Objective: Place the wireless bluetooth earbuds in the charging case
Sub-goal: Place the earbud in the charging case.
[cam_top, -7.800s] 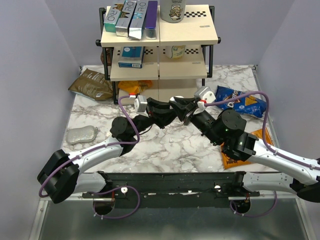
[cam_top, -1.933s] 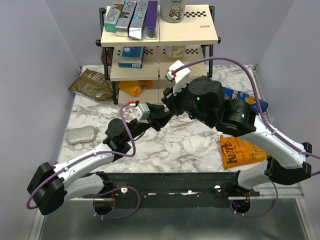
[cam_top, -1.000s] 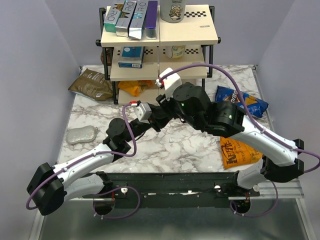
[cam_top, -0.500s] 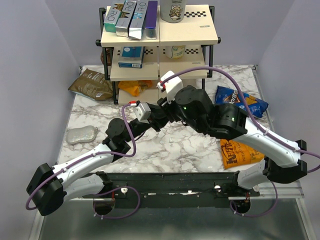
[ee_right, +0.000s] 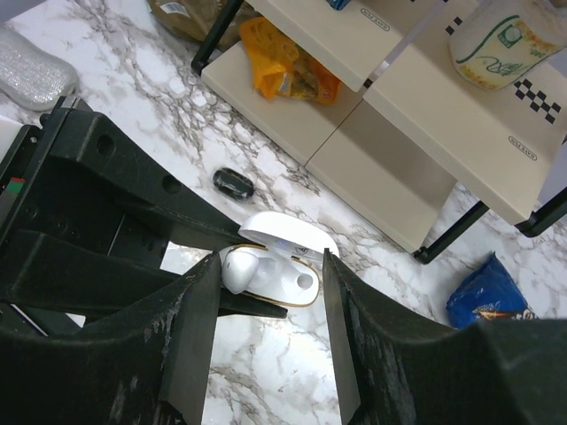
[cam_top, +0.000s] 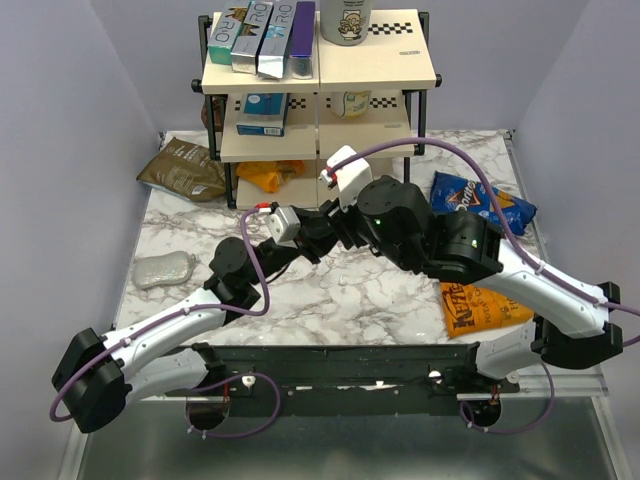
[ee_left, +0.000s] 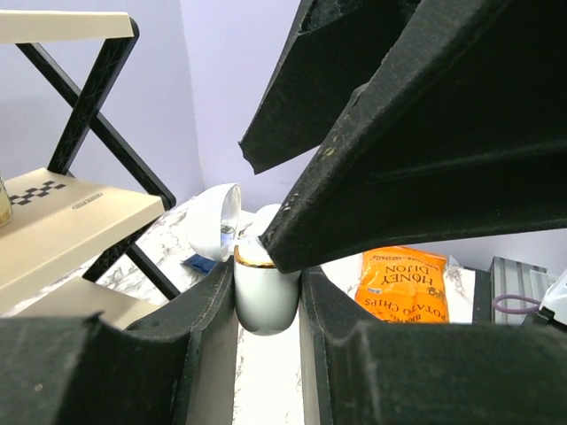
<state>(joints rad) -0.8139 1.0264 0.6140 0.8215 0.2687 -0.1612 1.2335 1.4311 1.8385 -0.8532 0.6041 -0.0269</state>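
Note:
The white charging case (ee_right: 283, 282) with a gold rim is held off the table, its lid (ee_right: 288, 235) open. My left gripper (ee_left: 266, 276) is shut on the case body (ee_left: 266, 301). My right gripper (ee_right: 270, 266) is open, with a finger on either side of the case from above. One fingertip (ee_left: 292, 252) rests at the case rim. A white rounded bud (ee_right: 237, 268) sits in the case's left socket. The right socket (ee_right: 306, 281) is empty. A small black oval thing (ee_right: 234, 183) lies on the marble near the shelf foot. In the top view both grippers (cam_top: 325, 232) meet at mid-table and hide the case.
A three-tier shelf rack (cam_top: 320, 100) with boxes stands at the back. An orange chips bag (cam_top: 478, 305) lies at the right and a blue bag (cam_top: 480, 200) behind it. A brown bag (cam_top: 185, 168) and a silver pouch (cam_top: 163, 268) lie at the left.
The right arm has turned its wrist while staying at the case. In the last second its wrist has shifted slightly right. The left gripper has held the case still.

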